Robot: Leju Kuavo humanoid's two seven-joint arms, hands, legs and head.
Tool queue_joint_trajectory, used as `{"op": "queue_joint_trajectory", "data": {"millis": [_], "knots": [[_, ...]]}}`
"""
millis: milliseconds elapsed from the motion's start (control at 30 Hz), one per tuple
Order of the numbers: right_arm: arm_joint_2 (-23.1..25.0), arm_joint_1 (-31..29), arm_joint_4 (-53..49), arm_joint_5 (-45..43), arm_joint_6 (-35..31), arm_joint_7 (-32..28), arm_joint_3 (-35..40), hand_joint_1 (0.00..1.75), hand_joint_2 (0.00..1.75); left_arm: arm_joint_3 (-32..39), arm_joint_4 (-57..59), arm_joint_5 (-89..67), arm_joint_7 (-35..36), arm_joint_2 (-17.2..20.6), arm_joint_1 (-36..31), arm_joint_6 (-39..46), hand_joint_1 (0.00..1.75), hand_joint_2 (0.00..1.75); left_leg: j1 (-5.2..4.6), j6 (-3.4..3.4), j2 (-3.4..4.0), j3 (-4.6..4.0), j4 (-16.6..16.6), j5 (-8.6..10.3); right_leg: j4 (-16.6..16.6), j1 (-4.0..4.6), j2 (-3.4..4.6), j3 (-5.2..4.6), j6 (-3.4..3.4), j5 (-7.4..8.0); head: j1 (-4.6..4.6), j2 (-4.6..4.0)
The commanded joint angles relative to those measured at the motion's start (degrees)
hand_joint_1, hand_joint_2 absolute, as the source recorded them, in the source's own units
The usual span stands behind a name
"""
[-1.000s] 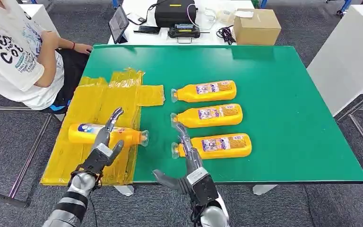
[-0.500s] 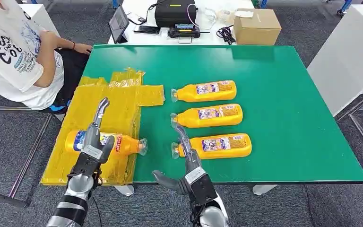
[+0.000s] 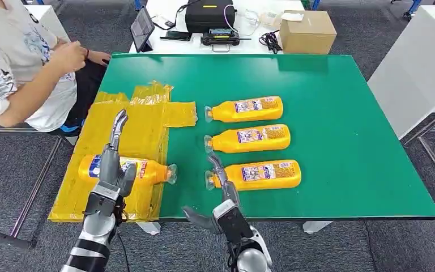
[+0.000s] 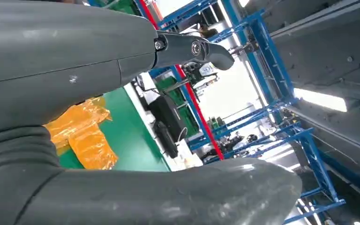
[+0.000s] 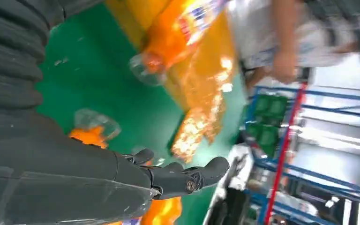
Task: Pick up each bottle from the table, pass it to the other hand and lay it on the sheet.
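One orange plastic bottle (image 3: pixel 130 169) lies on the crinkly yellow sheet (image 3: pixel 141 122) at lower left. Left hand (image 3: pixel 112 170) hovers over it, fingers spread, holding nothing. Right hand (image 3: pixel 221 190) is open too, bottom centre, by the nearest of three orange bottles (image 3: pixel 259 174) on the green worktop (image 3: pixel 340 124).

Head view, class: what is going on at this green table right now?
A humanoid robot is moving orange bottles onto a yellow sheet. One bottle lies on the sheet, with the open left hand over it. The open right hand hovers near the nearest bottle of three on the table.
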Motion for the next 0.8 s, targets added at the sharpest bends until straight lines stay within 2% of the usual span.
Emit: {"op": "queue_joint_trajectory", "data": {"millis": [33,133,267,367,800], "knots": [[-14.89,-4.33,-3.87,12.96,-1.72,9.09,-7.75,0.00,1.75,5.92,7.60,5.03,0.59,-1.95,-0.47,-3.35,0.00,1.75,0.08,-0.05,-0.02,0.30,-0.05,-0.07,-0.19,0.10,-0.07,0.40,-0.09,-0.03,-0.02,0.00],[-18.20,-5.70,-5.50,14.63,-0.17,10.09,-11.46,0.00,1.75,7.07,7.90,6.35,0.77,-2.14,1.00,-4.34,0.00,1.75,0.05,-0.03,0.02,0.29,-0.05,-0.07,-0.21,0.07,-0.02,0.39,-0.07,-0.01,0.00,0.00],[-19.17,-8.45,-6.04,18.21,1.54,11.55,-11.86,0.00,1.75,6.19,8.48,5.24,0.92,-2.40,1.54,-6.02,0.00,1.75,-0.04,-0.07,0.12,0.16,0.07,-0.11,-0.08,-0.01,0.09,0.23,-0.06,0.01,0.02,0.00],[-19.37,-10.25,-5.38,19.28,2.28,12.18,-10.89,0.00,1.75,5.16,8.27,4.04,1.05,-2.58,2.06,-6.18,0.00,1.75,-0.06,-0.08,0.16,0.11,0.06,-0.10,-0.04,-0.03,0.12,0.14,-0.05,0.02,0.00,0.00],[-19.23,-10.27,-4.97,19.42,2.29,12.35,-10.44,0.00,1.75,5.25,8.19,3.97,1.06,-2.61,2.02,-6.23,0.00,1.75,0.00,-0.06,0.09,0.11,0.06,-0.08,-0.05,0.01,0.05,0.15,-0.03,0.01,0.00,0.00]]}}
